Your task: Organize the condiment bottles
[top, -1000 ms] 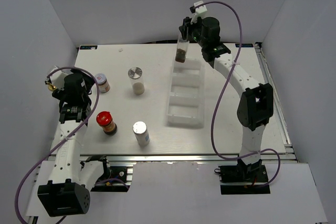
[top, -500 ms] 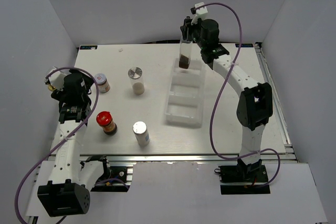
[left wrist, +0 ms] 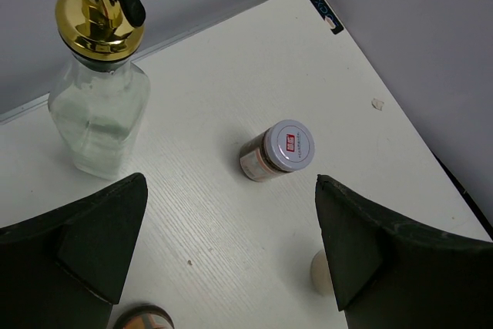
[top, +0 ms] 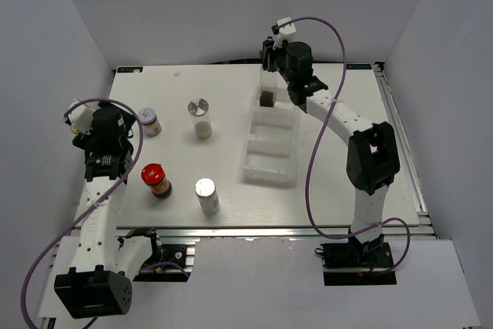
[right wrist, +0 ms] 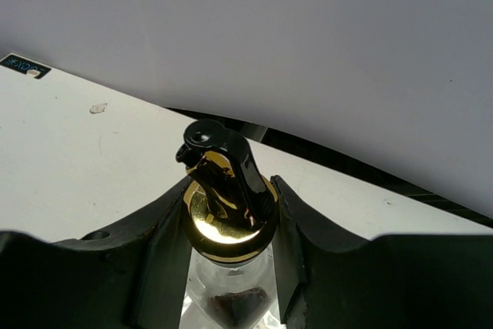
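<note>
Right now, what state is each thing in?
Dark bottle: upright, held at tray far end.
Right gripper: shut on dark bottle.
Left gripper: open, empty.
Clear bottle: upright, free.
White-lidded jar: upright, lid on.
Red-capped jar: upright, capped.
Far shaker: upright, lid on.
Near shaker: upright, lid on.

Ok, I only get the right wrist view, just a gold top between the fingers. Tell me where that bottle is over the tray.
Observer: From above, the bottle in the right hand stands upright at the far compartment of the tray; touchdown I cannot tell.
Operator: List what's left out.
Observer: Left of the tray: a shaker, another shaker, a red-capped jar, a small white-lidded jar.
Operator: Now the left hand.
Observer: The left hand is open, holding nothing; a second gold-topped bottle stands just ahead of it.
</note>
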Robot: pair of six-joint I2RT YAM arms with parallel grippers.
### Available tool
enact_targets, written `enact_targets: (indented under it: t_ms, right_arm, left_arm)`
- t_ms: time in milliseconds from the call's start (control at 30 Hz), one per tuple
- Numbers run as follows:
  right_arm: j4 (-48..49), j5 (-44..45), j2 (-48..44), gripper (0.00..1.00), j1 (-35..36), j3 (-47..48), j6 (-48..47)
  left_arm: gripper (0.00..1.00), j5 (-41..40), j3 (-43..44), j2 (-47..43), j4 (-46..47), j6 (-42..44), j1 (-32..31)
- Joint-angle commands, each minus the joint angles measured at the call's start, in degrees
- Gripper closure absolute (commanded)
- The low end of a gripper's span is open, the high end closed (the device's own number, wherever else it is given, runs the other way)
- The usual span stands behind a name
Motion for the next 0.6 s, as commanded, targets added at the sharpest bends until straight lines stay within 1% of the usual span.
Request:
enact_targets:
  t_ms: [0, 267, 300, 367, 400, 500, 533, 567]
  right_arm:
    - [11.69, 0.79, -2.56, 1.0, 0.55, 0.36, 1.21]
    - [14.86, 2.63, -1.86, 1.0, 1.08, -5.0, 4.9]
    - [15.12, 2.55, -1.86, 0.85, 1.08, -5.43, 4.99]
    - [15.29, 2.02, -2.03, 0.73, 1.08, -6.75, 4.9]
    - [15.47, 1.85, -2.21, 0.61, 1.08, -7.28, 4.73]
    - [15.74, 1.49, -2.56, 0.42, 1.08, -8.51, 3.67]
    - [14.95, 1.67, -2.82, 0.38, 1.08, -8.6, 3.5]
    - [14.51, 1.67, -3.0, 0.31, 1.08, -8.78, 3.58]
  left_arm:
    - [0.02, -2.78, 1.94, -1.33, -2.13, -0.99, -0.03]
    - [0.02, -6.3, 2.29, 0.24, -2.74, -0.99, -0.03]
    - [0.02, -6.3, 2.21, 0.68, -2.74, -0.99, -0.03]
    - [0.02, -5.86, 2.12, 2.09, -2.39, -0.9, -0.03]
    - [0.02, -6.03, 2.38, 2.62, -2.65, -0.9, 0.06]
    - [0.02, -7.52, 2.99, 4.38, -3.44, -0.72, -0.03]
    - [0.02, -7.7, 3.43, 4.64, -3.53, -0.55, -0.03]
    - [0.02, -7.96, 3.52, 4.99, -3.71, -0.29, 0.06]
